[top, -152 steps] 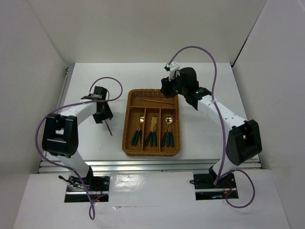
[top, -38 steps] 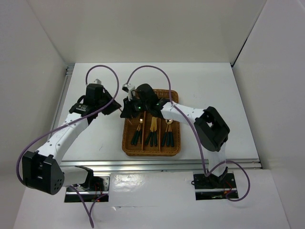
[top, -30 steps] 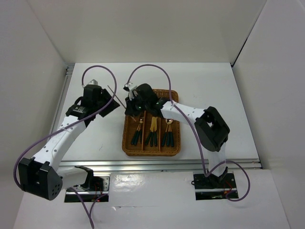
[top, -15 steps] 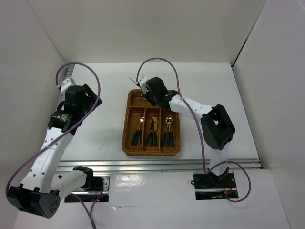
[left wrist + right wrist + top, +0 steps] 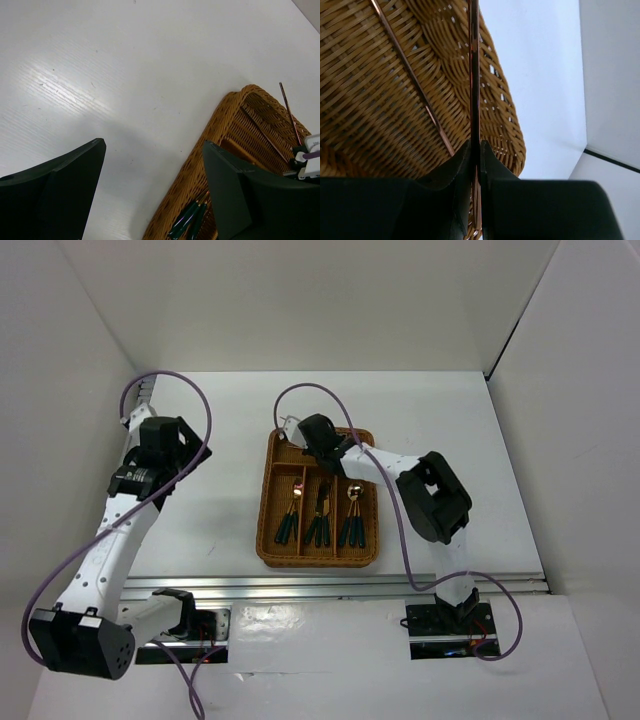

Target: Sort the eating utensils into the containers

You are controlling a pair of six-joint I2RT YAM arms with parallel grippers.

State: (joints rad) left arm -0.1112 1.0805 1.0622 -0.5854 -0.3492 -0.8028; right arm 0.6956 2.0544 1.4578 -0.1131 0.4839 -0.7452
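The woven wicker tray (image 5: 266, 540) lies mid-table. Its three long slots hold green-handled spoons, forks and knives (image 5: 320, 516). My right gripper (image 5: 308, 436) hangs over the crosswise slot at the tray's far end. In the right wrist view it (image 5: 475, 147) is shut on a thin reddish-brown chopstick (image 5: 474, 70) that points out over the tray's wall. The other chopstick (image 5: 412, 75) lies on the weave of that slot. My left gripper (image 5: 180, 445) is open and empty, well left of the tray, over bare table (image 5: 152, 170). The left wrist view shows the held chopstick (image 5: 289, 112) sticking up above the tray (image 5: 220, 130).
White walls close in the table on the left, back and right. A metal rail runs along the near edge (image 5: 320, 585). Purple cables loop above both arms. Green handles (image 5: 187, 220) show near the tray's left wall.
The left gripper carried the chopstick from the table to the right gripper, then let go and drew back to the left. The right gripper took it and has come down over the tray's far end.
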